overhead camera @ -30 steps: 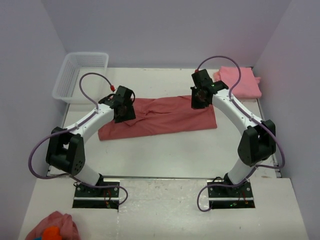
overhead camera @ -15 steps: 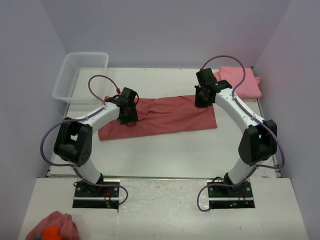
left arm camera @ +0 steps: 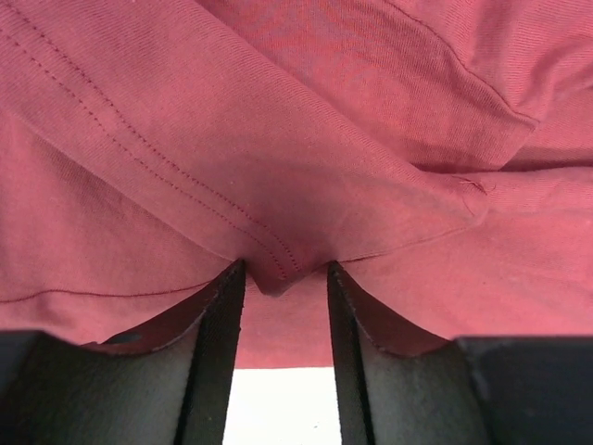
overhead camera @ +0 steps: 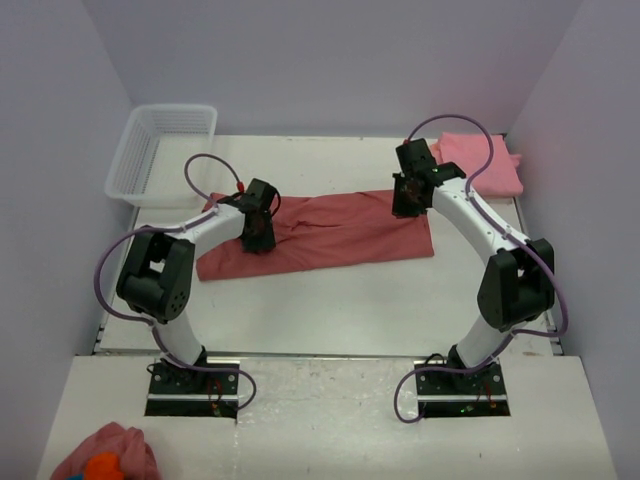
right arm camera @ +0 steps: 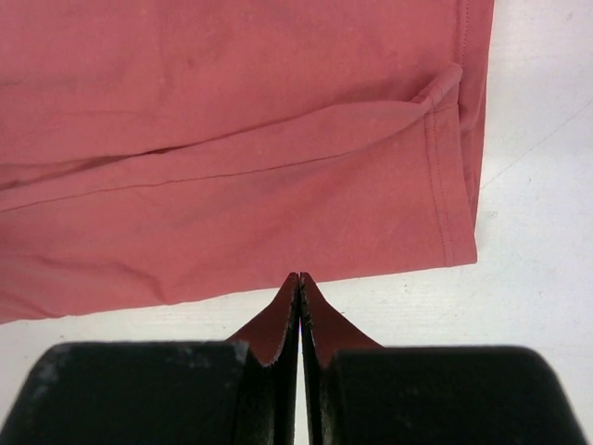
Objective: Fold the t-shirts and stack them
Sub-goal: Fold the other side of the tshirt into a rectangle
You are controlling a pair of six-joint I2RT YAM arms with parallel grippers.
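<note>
A dusty rose-red t-shirt [overhead camera: 340,232] lies spread lengthwise across the middle of the table, with wrinkles near its left end. A lighter pink t-shirt [overhead camera: 492,166] lies folded at the back right. My left gripper [overhead camera: 257,238] is down on the red shirt's left part. In the left wrist view its jaws [left arm camera: 281,271] stand apart, with a stitched hem fold [left arm camera: 276,278] poking between the tips. My right gripper [overhead camera: 404,206] is over the shirt's back right edge. In the right wrist view it [right arm camera: 298,278] is shut, tips at the shirt's edge [right arm camera: 232,139], with no cloth seen between them.
A white mesh basket [overhead camera: 160,150] stands at the back left. A small pink cloth lump with an orange patch [overhead camera: 105,458] lies off the table at the near left. White table [overhead camera: 330,300] shows between the shirt and the arm bases.
My left arm's elbow has swung in and its gripper has shifted right on the shirt. My right gripper has moved a little right. The red shirt lies as before.
</note>
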